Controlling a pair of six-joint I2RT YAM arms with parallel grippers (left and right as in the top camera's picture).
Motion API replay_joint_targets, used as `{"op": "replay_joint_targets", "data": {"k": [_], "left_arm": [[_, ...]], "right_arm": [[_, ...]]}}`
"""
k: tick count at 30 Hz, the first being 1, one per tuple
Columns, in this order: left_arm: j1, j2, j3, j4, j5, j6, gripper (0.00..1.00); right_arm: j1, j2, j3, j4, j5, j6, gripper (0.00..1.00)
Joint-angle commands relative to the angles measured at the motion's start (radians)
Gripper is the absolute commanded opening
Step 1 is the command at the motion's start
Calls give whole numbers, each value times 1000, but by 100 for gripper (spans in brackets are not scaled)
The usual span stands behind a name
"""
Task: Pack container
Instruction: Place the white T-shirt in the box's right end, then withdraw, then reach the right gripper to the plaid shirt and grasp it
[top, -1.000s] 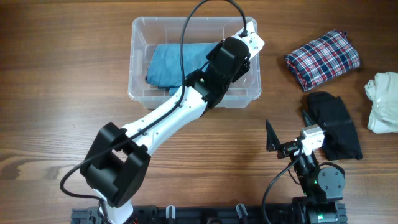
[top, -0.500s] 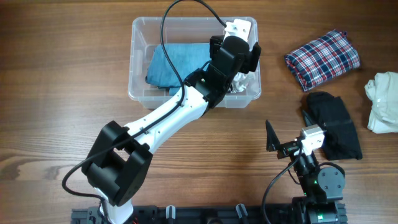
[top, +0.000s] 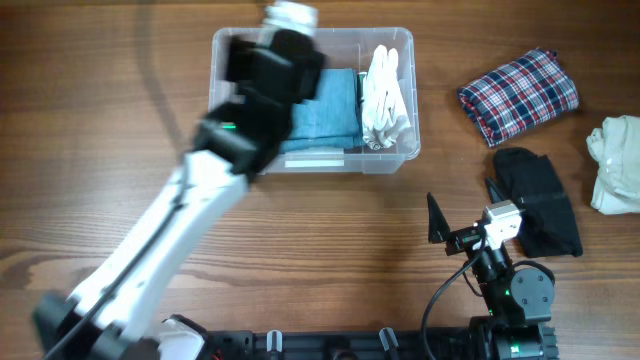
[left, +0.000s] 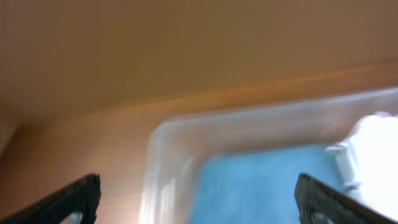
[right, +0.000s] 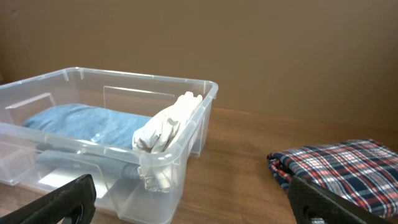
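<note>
The clear container (top: 414, 100) stands at the back middle of the table. A folded blue garment (top: 330, 105) lies in its middle and a white garment (top: 387, 95) stands along its right wall. My left gripper (top: 275, 60) hovers blurred over the container's left part, open and empty. In the left wrist view its gripper (left: 199, 208) spans the container's corner (left: 161, 143) and the blue garment (left: 261, 186). My right gripper (top: 465, 205) rests open near the front edge; in its own view it (right: 193, 208) faces the container (right: 208, 93).
A folded plaid garment (top: 518, 92) lies right of the container. A black garment (top: 540, 200) sits beside my right gripper, and a cream garment (top: 615, 165) is at the right edge. The plaid garment (right: 342, 168) shows in the right wrist view.
My left gripper opened and let the white garment go at the container's right end, then swung quickly left over the container. The right arm has not moved.
</note>
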Motion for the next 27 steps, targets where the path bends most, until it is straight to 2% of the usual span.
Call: {"op": "replay_joint_targets", "data": {"k": [1, 6, 9, 11, 16, 21, 26, 27], "left_arm": [[208, -142, -3, -236, 64, -182, 100], [599, -210, -4, -412, 390, -188, 100], [790, -177, -7, -472, 456, -187, 100], [863, -150, -7, -479, 528, -187, 100], [887, -115, -7, -489, 541, -188, 100], [887, -115, -7, -489, 541, -188, 100], [887, -115, -7, -489, 541, -188, 100], [887, -115, -7, -489, 541, -188, 100]], "right_arm": [[4, -6, -2, 2, 13, -18, 100], [4, -6, -2, 2, 13, -18, 100], [4, -6, -2, 2, 13, -18, 100], [4, -6, -2, 2, 13, -18, 100], [4, -6, -2, 2, 13, -18, 100], [4, -6, -2, 12, 41, -267, 100], [4, -6, -2, 37, -18, -269, 100], [4, -6, 1, 69, -30, -170, 100]]}}
